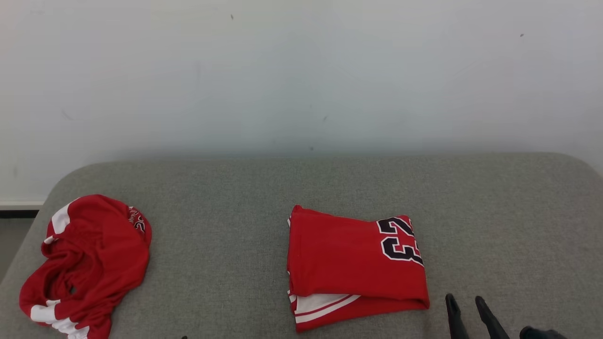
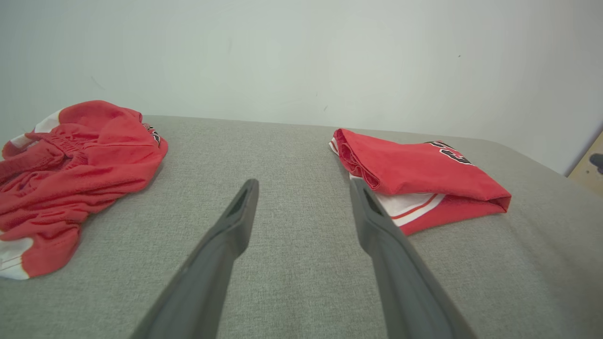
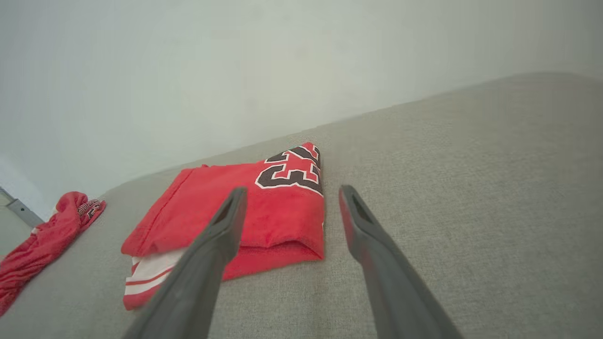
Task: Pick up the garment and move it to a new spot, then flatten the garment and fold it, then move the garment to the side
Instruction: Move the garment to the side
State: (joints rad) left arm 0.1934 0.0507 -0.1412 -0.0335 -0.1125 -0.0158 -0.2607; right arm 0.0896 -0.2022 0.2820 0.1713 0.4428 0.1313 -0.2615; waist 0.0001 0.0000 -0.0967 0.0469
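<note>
The folded red jersey (image 1: 353,263), no. 23 uppermost, was laid flat approx. midway across the grey cushion (image 1: 226,197), w/ a white-striped hem shown at its near edge. A crumpled red garment (image 1: 85,263) was heaped at the cushion's left end, well apart from the jersey. The right gripper (image 1: 465,298) was held just beside the jersey's near right corner, fingers spread, nothing grasped. The left gripper (image 2: 304,183) was likewise released & empty, pointed at the bare fabric btwn the two items. A pale wall (image 1: 301,70) was seen behind.
</note>
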